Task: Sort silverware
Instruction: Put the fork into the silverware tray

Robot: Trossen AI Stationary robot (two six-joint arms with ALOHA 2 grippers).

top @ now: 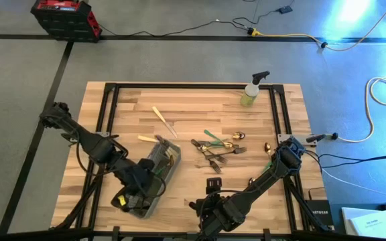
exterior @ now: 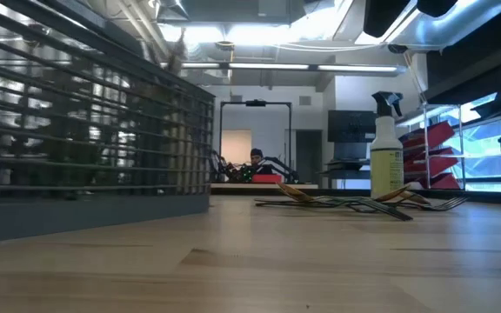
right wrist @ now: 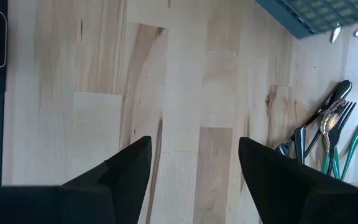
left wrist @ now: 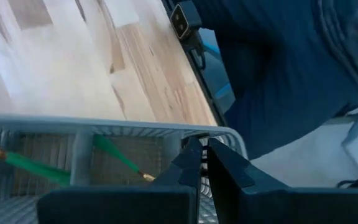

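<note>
Your left arm reaches in from the table's left edge and bends down over the grey wire caddy (top: pixel 151 175) near the front-left; your right arm folds along the near right side, its wrist low over bare wood at the front edge. The wooden table (top: pixel 193 107) carries a spray bottle (top: pixel 252 90) at the far right. Beyond it the low view shows a workshop with a person seated far back. Your left gripper (left wrist: pixel 204 163) is closed, fingers together at the caddy's rim, holding nothing you can see. Your right gripper (right wrist: pixel 194 158) stands apart, empty. The silverware (top: pixel 216 150) lies heaped mid-table, with green-handled pieces (left wrist: pixel 67 165) in the caddy.
</note>
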